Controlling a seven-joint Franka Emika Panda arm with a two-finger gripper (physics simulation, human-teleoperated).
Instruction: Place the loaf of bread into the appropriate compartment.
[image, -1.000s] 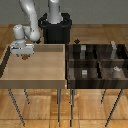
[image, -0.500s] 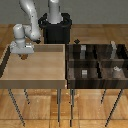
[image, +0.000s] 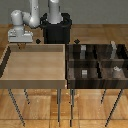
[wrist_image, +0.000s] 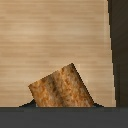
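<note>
In the wrist view the loaf of bread (wrist_image: 62, 89) is a brown mottled lump, tilted, close under the camera, with its lower part hidden by the gripper's dark body. The pale wood tray (wrist_image: 50, 35) lies below it. In the exterior view my gripper (image: 20, 45) hangs above the far corner of the tray (image: 35, 65), at the exterior view's left. The jaws look shut on the loaf, which is a small brown patch just under the gripper in the exterior view. The dark compartment box (image: 97, 63) stands at the exterior view's right, apart from the gripper.
Small grey blocks (image: 84, 73) (image: 116, 70) sit in some compartments of the dark box. The robot's black base (image: 56, 29) stands behind the tray. The tray has raised walls. Both tray and box stand on thin legs over a wooden floor.
The gripper has risen a little above the tray's far corner and shifted slightly toward the exterior view's left. The loaf has risen with it; nothing else has moved.
</note>
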